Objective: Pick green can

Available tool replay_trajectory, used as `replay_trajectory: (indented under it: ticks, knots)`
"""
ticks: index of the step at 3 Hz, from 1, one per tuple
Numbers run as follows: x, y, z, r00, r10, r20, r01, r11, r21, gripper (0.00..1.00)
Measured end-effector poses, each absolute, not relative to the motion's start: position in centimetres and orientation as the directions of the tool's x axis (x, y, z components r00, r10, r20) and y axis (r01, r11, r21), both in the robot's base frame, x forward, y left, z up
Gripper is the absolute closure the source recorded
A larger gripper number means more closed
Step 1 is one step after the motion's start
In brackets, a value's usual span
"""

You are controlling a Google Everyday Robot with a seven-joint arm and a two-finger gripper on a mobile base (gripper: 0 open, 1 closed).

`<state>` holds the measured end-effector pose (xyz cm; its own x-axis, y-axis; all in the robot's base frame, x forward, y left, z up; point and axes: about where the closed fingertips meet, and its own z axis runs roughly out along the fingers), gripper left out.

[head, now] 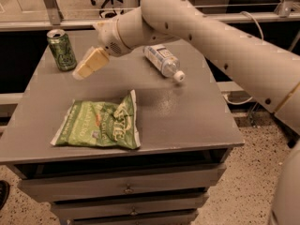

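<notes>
The green can (61, 50) stands upright at the far left corner of the grey table (187, 111), its silver top and pull tab showing. My gripper (84, 68) hangs above the table just right of the can and a little nearer the camera, apart from it. Its pale fingers point down and to the left. The big white arm reaches in from the right across the table.
A flat green chip bag (99, 123) lies at the front left of the table. A clear plastic water bottle (162, 61) lies on its side at the back middle, cap toward the front right. Drawers sit under the table top.
</notes>
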<state>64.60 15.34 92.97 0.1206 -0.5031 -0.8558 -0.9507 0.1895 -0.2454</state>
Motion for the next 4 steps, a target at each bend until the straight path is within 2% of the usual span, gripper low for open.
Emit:
replay_trajectory:
  ticks: [2,4]
  knots:
    - [70.6,21.0,91.4,0.059,-0.393,-0.918,-0.954,0.25,-0.168,0.0]
    - [72.4,26.7,89.3,0.008,-0.346,-0.938,-0.966,0.241,-0.097,0.02]
